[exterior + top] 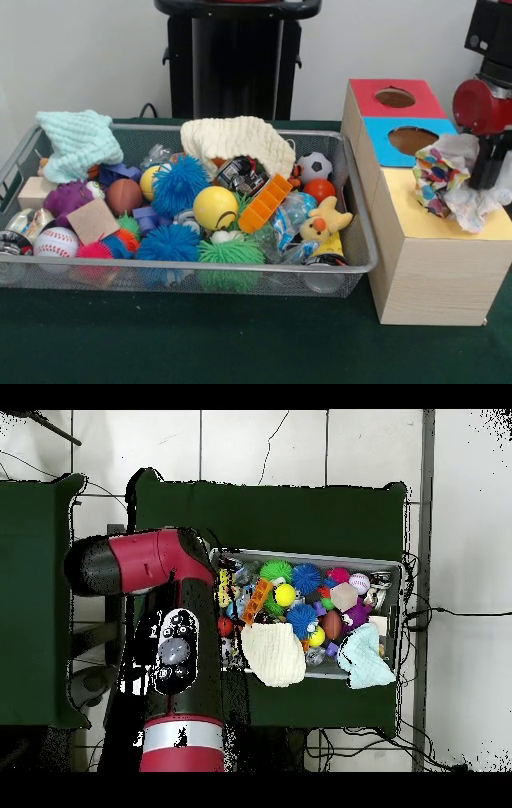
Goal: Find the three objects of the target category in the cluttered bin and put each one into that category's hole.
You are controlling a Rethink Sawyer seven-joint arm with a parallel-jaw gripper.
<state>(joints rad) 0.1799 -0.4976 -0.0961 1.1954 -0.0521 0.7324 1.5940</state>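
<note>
- Front view: wire mesh bin on the green tabletop, crowded with spiky rubber balls, a smooth yellow ball, a baseball, two knitted cloths and a yellow plush toy.
- Beside it, a pale wooden sorting box with a red-panel hole, a blue-panel hole and a yellow top section.
- Red and black arm covers the box in the overhead view.
- Gripper hangs over the yellow section; a crumpled clear bag with multicoloured dots bunches against it, seemingly held.
- Jaws closed on the bag.
- Progress, as a judgement: one item mid-delivery, not yet dropped; earlier deposits unknowable.
</note>
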